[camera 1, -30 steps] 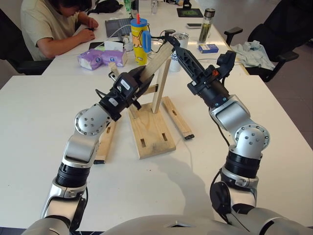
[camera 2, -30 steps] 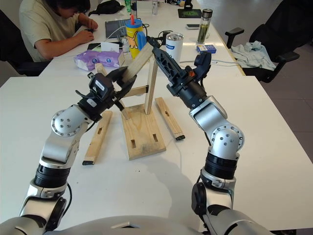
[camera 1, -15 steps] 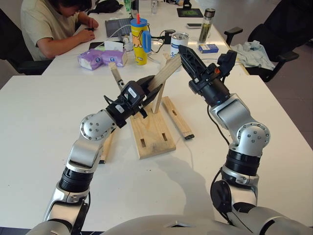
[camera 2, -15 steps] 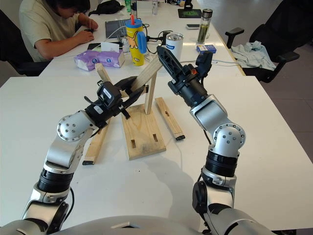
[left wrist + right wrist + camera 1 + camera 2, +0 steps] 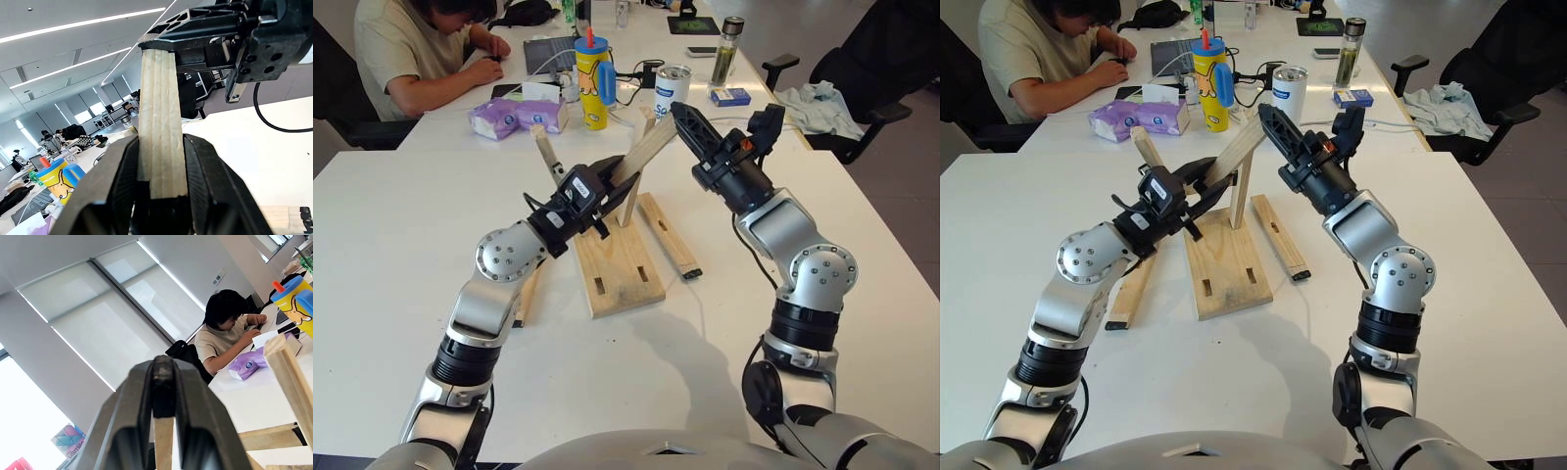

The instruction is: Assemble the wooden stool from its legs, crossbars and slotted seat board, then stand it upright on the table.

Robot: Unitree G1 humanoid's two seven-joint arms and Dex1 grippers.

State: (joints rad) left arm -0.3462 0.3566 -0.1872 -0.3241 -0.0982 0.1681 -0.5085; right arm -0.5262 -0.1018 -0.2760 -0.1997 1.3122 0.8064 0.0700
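Left gripper (image 5: 610, 176): I've got its fingers (image 5: 117, 186) clamped on the lower end of the wooden bar (image 5: 646, 147), which slants up above the seat board (image 5: 617, 266).
Right gripper (image 5: 678, 110): its fingers (image 5: 139, 406) are pinched on the bar's upper end, and I see wood between them.
Seat board: flat, slots up, mid-counter (image 5: 391, 245).
Upright leg (image 5: 628, 201): stands on the board's far end; the bar crosses near its top.
Right loose leg (image 5: 671, 235): lies just beside the board's right edge.
Left loose leg (image 5: 524, 294): lies off the board's left edge, partly under my left arm.
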